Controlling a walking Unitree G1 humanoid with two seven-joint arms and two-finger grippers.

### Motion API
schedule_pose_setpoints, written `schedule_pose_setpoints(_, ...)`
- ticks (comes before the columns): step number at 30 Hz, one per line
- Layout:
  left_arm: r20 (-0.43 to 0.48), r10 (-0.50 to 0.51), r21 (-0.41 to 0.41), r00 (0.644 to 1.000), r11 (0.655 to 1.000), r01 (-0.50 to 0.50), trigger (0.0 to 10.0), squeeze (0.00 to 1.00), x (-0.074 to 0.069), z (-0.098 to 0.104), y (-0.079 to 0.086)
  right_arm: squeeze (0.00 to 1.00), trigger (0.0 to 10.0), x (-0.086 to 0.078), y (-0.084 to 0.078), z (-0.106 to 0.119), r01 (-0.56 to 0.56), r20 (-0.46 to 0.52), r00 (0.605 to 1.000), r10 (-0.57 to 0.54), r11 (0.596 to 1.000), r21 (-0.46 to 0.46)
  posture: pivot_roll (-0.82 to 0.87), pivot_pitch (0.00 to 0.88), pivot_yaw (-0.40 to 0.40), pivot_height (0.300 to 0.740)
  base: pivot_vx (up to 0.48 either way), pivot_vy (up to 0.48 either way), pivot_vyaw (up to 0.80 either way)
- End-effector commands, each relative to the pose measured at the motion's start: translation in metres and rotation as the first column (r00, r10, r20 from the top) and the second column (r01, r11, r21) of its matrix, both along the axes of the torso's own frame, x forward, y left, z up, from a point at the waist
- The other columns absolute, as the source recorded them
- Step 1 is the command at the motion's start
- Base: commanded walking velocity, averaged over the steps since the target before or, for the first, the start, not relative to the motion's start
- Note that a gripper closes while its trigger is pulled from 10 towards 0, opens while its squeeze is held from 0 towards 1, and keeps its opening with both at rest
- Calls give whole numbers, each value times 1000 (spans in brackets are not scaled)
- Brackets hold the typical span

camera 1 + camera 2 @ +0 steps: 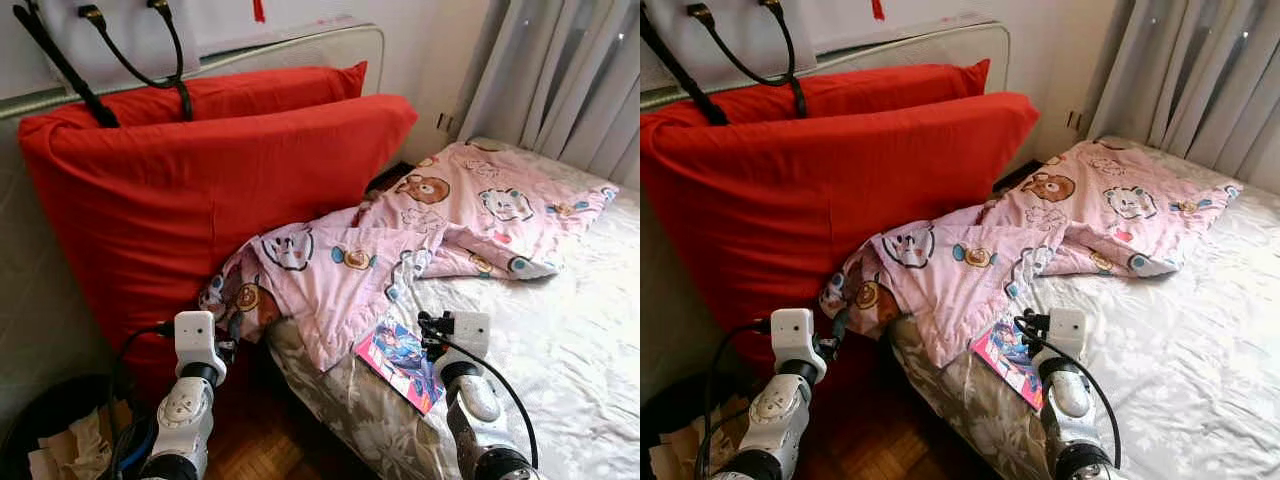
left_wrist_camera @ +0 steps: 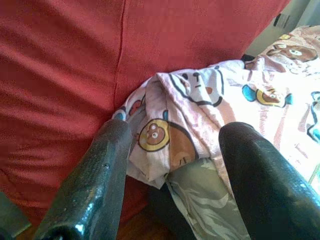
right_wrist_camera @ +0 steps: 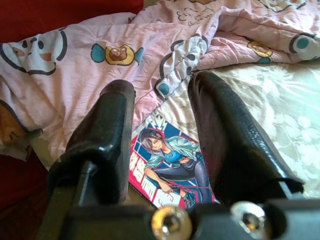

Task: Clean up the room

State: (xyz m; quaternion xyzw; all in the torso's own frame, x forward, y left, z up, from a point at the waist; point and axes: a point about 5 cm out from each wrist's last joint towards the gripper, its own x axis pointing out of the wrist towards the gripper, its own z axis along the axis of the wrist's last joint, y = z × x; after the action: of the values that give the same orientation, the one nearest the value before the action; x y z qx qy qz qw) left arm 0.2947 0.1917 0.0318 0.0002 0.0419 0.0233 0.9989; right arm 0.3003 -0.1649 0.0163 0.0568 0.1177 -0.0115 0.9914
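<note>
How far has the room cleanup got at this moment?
Nothing looks done yet: the pink blanket lies crumpled across the bed against the red cushions. The open right end effector points at the comic book near the mattress edge; the open left end effector faces the blanket's corner. Neither holds anything.

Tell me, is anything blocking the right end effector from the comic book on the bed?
Nothing visible does. The right end effector hangs open just above the comic book, whose cover lies bare on the bed; the pink blanket lies beside it.
</note>
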Motion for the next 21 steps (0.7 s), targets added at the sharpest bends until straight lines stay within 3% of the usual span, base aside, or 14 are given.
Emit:
schedule_pose_setpoints(1,-21,0,-7,1000,1000,0,10000,0,-1,-3,0,0,10000,1,0,1,5,9,1000,-5,1000,19,41,0,-43,651,0,0,0)
schedule_pose_setpoints(21,-40,-9,-19,999,1000,8,10000,0,-4,-7,-2,0,10000,-5,-2,-9,-14,-58,998,14,1000,2,41,0,-41,651,0,0,0)
